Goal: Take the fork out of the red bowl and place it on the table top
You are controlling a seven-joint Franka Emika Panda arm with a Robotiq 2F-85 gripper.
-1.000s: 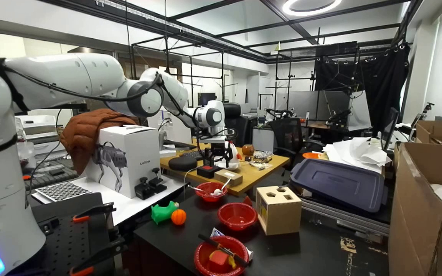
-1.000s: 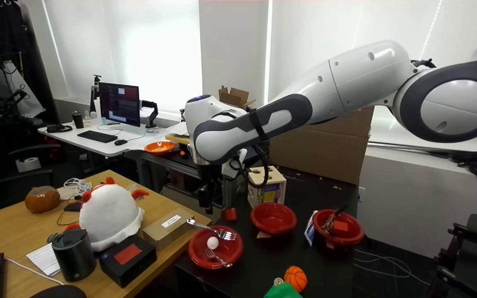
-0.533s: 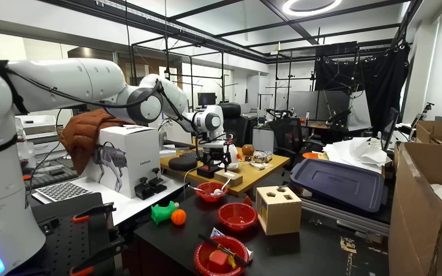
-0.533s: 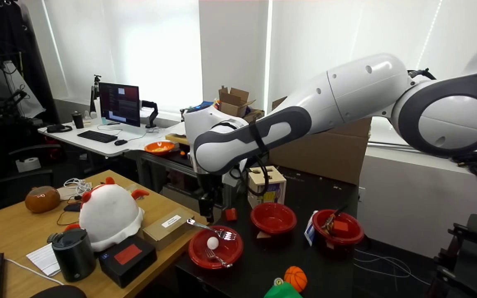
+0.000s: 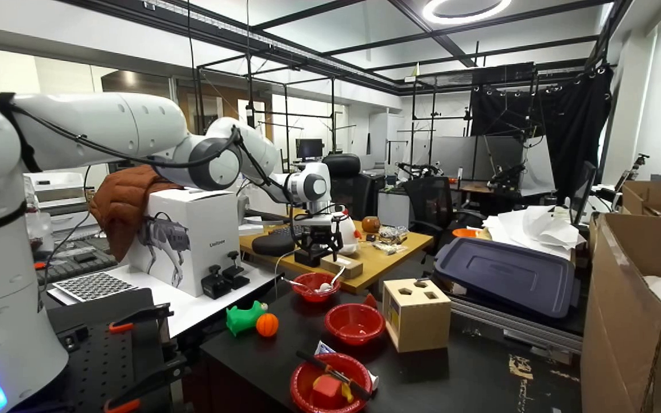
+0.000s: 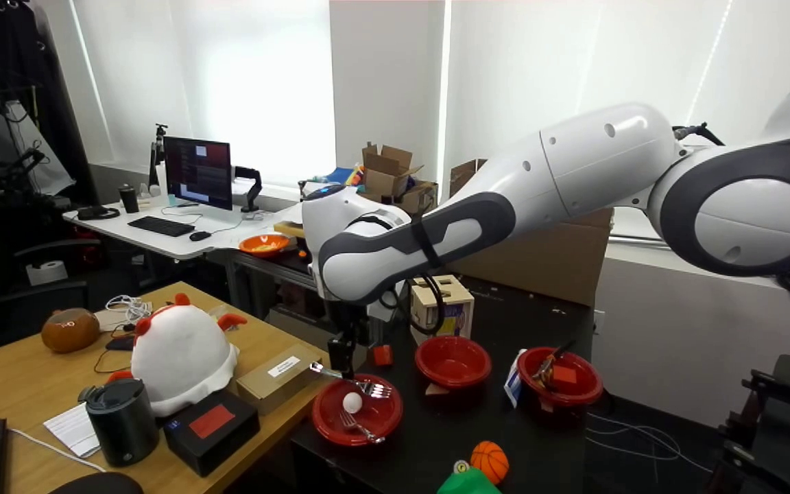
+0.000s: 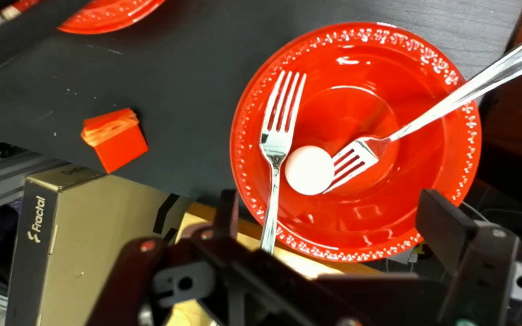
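Observation:
A red bowl [image 7: 406, 90] holds two silver forks and a white ball [image 7: 310, 170]. One fork [image 7: 277, 140] leans on the rim, its handle sticking out past the bowl on the gripper's side. The second fork [image 7: 460, 97] has its tines by the ball and its handle over the opposite rim. Both forks [image 6: 376, 390] [image 6: 362, 428] also show in an exterior view. My gripper [image 7: 335, 210] is open and empty above the bowl. The leaning fork's handle lies between the fingers, nearer the left finger [image 7: 229, 210]. The dark table top [image 7: 188, 104] lies under the bowl.
A red block [image 6: 382, 355], an empty red bowl [image 6: 453, 367] and a wooden shape box [image 6: 444, 312] stand near the bowl. Another red bowl [image 6: 573, 402] holds items. A cardboard box [image 6: 278, 379] lies on the wooden desk, beside the gripper. An orange ball [image 5: 267, 324] and green toy [image 5: 243, 319] lie near the edge.
The arm and gripper have moved down toward the bowl with the forks. The forks, ball and bowls have not moved.

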